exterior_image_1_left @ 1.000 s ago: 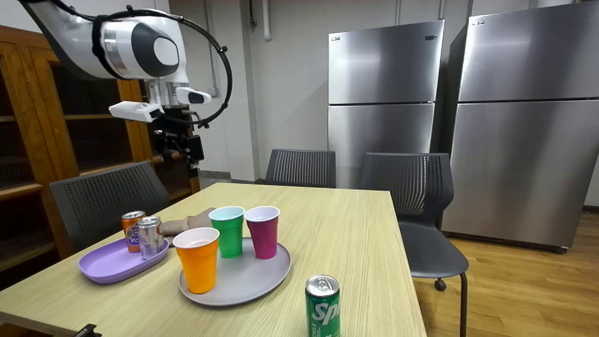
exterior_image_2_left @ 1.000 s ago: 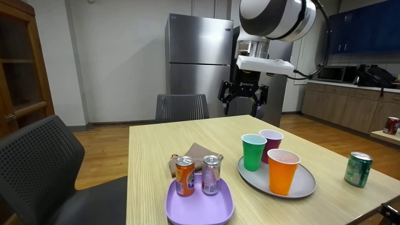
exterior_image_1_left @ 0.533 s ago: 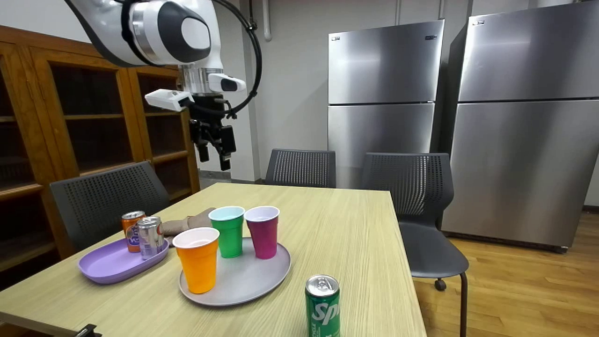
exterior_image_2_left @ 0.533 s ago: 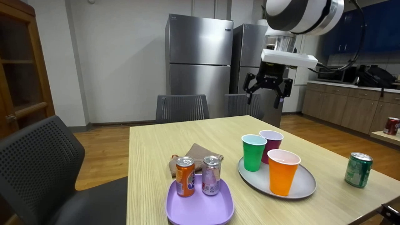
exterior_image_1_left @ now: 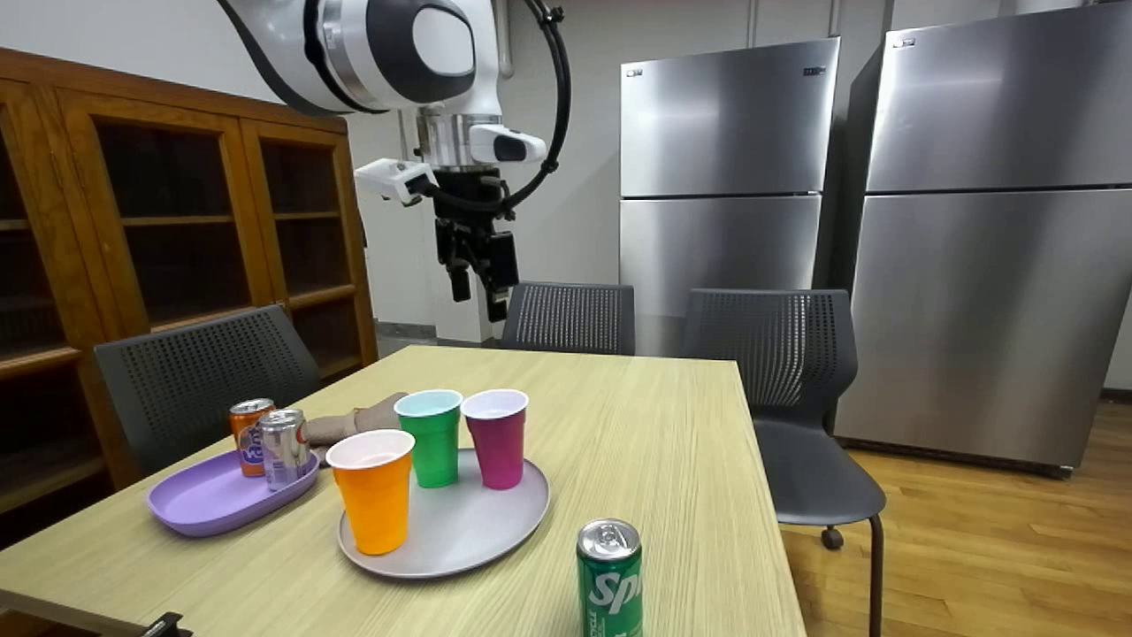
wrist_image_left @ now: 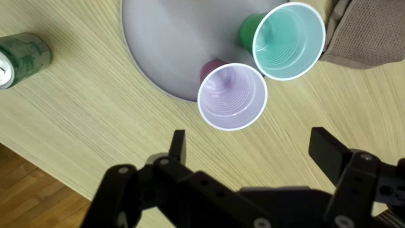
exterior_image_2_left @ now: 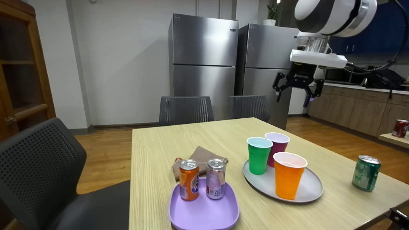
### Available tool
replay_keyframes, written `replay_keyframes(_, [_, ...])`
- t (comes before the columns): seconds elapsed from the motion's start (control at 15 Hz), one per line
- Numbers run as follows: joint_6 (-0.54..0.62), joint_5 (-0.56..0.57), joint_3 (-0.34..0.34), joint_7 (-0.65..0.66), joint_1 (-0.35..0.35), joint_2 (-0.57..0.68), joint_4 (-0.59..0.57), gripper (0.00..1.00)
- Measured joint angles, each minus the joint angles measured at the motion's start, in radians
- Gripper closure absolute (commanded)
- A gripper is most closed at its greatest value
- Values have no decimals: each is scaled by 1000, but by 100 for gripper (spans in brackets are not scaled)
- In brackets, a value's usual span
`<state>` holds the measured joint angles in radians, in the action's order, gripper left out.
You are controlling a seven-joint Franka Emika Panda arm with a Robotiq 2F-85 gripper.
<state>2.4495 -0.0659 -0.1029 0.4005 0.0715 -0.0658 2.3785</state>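
Observation:
My gripper [exterior_image_1_left: 479, 303] is open and empty, pointing down in the air above the table. It also shows in an exterior view [exterior_image_2_left: 292, 101] and in the wrist view [wrist_image_left: 248, 136]. In the wrist view the purple cup [wrist_image_left: 232, 96] is nearest, just beyond the fingertips and not touched. The green cup [wrist_image_left: 288, 41] stands beside it. The orange cup [exterior_image_2_left: 288, 179] is out of the wrist view. All three cups stand upright on a round grey plate [exterior_image_1_left: 482, 522]. A green Sprite can [exterior_image_1_left: 610, 579] stands on the table apart from the plate.
A purple tray [exterior_image_2_left: 204, 214] holds an orange Fanta can [exterior_image_2_left: 189, 183] and a light purple can [exterior_image_2_left: 216, 180]. A brown cloth [exterior_image_2_left: 206, 156] lies behind it. Dark chairs [exterior_image_1_left: 570, 318] stand round the table [exterior_image_1_left: 654, 425]. Fridges [exterior_image_1_left: 725, 177] and a wooden cabinet [exterior_image_1_left: 168, 212] stand behind.
The arm and gripper have moved steadily to the right in both exterior views, staying high above the table. The gripper stays open. The cups, cans, plate and tray have not moved.

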Motion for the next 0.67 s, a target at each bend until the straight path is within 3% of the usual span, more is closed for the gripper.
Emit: replay_keyframes(0.67, [0,1,-85,1,96,0,2,0])
